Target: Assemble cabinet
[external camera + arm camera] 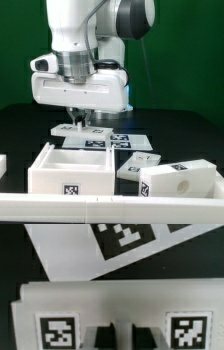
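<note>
In the wrist view a flat white cabinet piece [120, 303] with two marker tags lies right under my gripper [122, 336]. The two dark fingers [104, 336] stand close together, with a thin white strip of that piece between them. In the exterior view the gripper [78, 118] is low, at the piece [62, 131] behind an open white cabinet box [70, 170]. Two more white cabinet pieces lie to the exterior view's right: a small one [135, 166] and a block with a round hole [182, 182].
The marker board [105, 139] lies flat on the dark table beyond the pieces; it also shows in the wrist view [90, 246]. A white rail [110, 208] runs along the front edge. Another white part [3, 165] sits at the exterior view's left edge.
</note>
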`<state>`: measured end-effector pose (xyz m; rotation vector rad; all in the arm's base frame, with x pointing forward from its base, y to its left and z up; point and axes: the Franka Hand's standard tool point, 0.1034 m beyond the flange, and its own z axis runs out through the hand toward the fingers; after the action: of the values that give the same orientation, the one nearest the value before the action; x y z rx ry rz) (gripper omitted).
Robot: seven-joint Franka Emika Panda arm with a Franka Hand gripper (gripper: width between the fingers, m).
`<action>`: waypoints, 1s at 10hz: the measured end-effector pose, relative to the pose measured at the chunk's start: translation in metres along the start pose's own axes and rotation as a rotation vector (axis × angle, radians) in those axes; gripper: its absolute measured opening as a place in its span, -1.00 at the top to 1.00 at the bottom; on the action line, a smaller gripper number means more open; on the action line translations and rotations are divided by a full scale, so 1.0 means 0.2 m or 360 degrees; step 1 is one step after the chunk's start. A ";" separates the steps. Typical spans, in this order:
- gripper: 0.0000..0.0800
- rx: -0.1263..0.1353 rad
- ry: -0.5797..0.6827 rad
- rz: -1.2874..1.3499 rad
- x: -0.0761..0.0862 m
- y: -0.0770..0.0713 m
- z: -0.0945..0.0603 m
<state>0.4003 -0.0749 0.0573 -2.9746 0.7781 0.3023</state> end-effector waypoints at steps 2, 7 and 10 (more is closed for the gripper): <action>0.84 0.0039 -0.0028 0.0340 0.00 -0.02 -0.02; 0.84 0.0039 -0.0047 0.0779 0.00 -0.03 -0.01; 0.84 0.0044 -0.0080 0.1108 0.00 -0.07 -0.03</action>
<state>0.4081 -0.0631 0.0629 -2.5460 1.7648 0.3775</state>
